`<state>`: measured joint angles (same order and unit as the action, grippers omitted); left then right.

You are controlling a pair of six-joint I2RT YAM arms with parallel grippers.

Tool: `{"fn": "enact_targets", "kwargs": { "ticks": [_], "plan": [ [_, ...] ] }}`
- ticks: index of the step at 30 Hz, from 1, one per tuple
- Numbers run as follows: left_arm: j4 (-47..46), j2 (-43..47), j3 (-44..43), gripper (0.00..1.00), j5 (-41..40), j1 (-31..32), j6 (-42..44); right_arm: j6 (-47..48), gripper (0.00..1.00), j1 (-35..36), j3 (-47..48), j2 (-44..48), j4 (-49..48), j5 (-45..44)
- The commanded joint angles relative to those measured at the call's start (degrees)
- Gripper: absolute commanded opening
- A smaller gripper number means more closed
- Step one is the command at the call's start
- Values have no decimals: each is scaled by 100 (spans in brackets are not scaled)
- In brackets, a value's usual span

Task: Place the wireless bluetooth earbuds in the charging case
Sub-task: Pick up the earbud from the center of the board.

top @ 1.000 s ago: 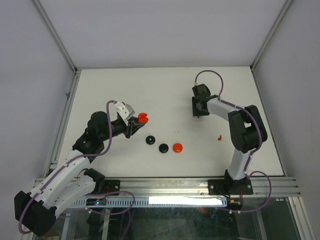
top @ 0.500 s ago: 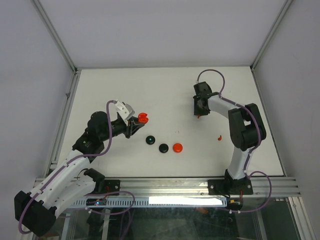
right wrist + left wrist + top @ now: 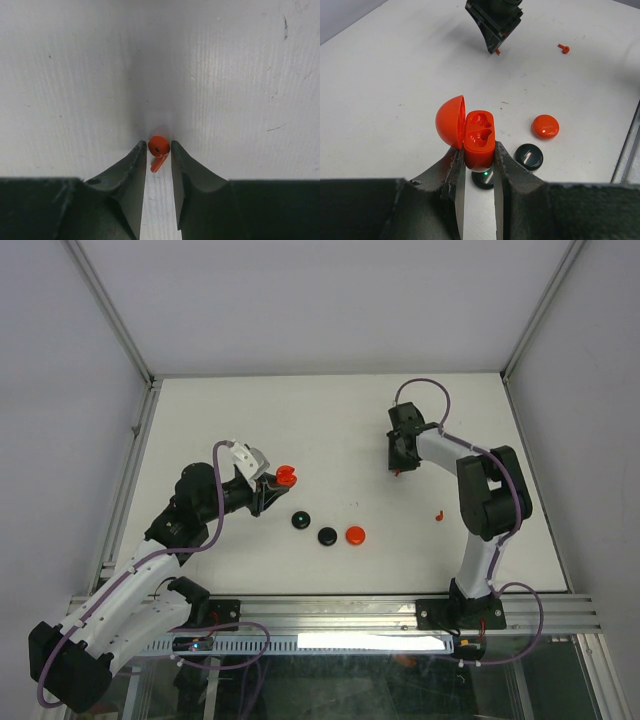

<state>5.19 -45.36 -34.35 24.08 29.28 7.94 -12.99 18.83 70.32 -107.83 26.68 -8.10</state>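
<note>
Holdings: left gripper [image 3: 479, 172] clamped on the base of the red charging case [image 3: 479, 137], lid swung open, wells showing, held above the table [image 3: 395, 90]. Right gripper [image 3: 158, 152] closing on a red earbud [image 3: 158, 146] between its fingertips, at the table surface, well apart from the case. Loose: second red earbud [image 3: 439, 514] on the table near the right arm; red disc [image 3: 545, 126] and two black discs [image 3: 528, 156] near the case.

One glossy red plastic charging case [image 3: 479, 138], domed lid open. Two tiny red stemmed earbuds [image 3: 158, 148] [image 3: 438, 514]. Two round black discs [image 3: 299, 521] [image 3: 327, 536], glossy, and one round red disc [image 3: 355, 535].
</note>
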Motion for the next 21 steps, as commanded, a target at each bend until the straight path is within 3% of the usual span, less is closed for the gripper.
{"fn": "enact_targets", "kwargs": {
  "ticks": [1,7,21],
  "plan": [
    [-151,12,-117,0,27,25,-32,22,27,-93,-13,-247,301,287],
    [-153,0,-129,0,40,25,-37,68,14,-97,-99,-131,343,274],
    [-329,122,-90,0,209,25,-205,87,12,562,-452,1712,-110,-25]
  ]
}}
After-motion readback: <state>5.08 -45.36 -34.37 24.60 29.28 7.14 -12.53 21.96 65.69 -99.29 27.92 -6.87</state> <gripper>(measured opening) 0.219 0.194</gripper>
